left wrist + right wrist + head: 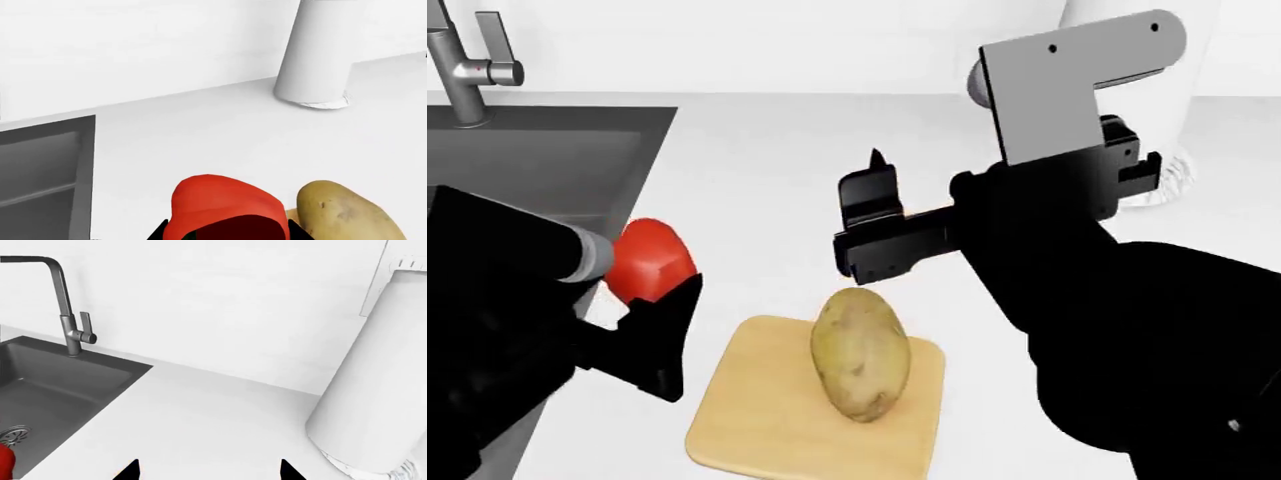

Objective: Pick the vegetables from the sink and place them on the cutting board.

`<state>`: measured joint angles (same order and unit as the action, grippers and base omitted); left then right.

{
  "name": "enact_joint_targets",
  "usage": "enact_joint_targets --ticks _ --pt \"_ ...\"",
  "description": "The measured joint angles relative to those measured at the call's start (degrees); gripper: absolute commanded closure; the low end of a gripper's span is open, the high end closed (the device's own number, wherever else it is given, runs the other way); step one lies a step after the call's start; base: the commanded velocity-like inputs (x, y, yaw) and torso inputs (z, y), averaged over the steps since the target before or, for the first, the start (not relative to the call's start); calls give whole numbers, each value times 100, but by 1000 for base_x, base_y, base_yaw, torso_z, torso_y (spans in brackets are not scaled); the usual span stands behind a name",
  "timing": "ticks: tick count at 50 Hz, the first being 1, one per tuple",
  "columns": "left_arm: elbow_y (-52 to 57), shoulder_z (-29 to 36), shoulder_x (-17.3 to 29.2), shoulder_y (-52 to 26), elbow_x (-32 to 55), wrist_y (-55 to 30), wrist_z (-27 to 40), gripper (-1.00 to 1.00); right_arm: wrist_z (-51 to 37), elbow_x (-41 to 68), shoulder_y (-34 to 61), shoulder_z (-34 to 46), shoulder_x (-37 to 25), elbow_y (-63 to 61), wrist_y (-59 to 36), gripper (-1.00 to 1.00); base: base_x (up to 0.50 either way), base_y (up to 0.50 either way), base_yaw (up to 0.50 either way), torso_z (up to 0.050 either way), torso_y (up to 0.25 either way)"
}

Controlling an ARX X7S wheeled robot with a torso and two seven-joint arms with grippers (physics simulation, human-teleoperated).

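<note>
Just L of cutting board [741,420], red pepper [647,258] pinched in left gripper [647,300], board w/ potato [860,352] to its R; right gripper [874,222] spread, empty.

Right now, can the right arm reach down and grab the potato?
Probably yes. The right tool hangs open up and to the right of the potato, which lies bare on the cutting board. The left tool holds the pepper off to the side.

My left tool [661,300] holds the shiny red pepper [647,258] above the worktop, betw. sink [547,160] & cutting board [761,420]; speckled potato [860,352] lies on board.
</note>
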<state>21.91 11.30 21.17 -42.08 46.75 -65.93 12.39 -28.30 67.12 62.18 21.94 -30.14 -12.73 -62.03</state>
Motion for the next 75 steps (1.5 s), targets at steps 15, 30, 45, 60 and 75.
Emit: enact_joint_targets --ticks 15,30,45,60,75 --pt "-416 643 -286 -147 -92 10 -230 100 -317 163 88 -418 -220 -285 106 -100 0 0 0 0 0" --pt "-501 1028 -361 -47 -112 -16 -302 100 -475 292 165 -541 -289 -389 88 -100 0 0 0 0 0" --pt "-637 1237 -377 13 -169 40 -340 100 -495 314 86 -537 -309 -415 134 -100 0 0 0 0 0" --pt "-752 1475 -375 105 -259 128 -380 100 -462 327 -65 -525 -337 -416 205 -100 0 0 0 0 0" --pt "-814 1542 -376 105 -257 160 -360 -100 -463 349 -145 -515 -362 -416 241 -100 0 0 0 0 0"
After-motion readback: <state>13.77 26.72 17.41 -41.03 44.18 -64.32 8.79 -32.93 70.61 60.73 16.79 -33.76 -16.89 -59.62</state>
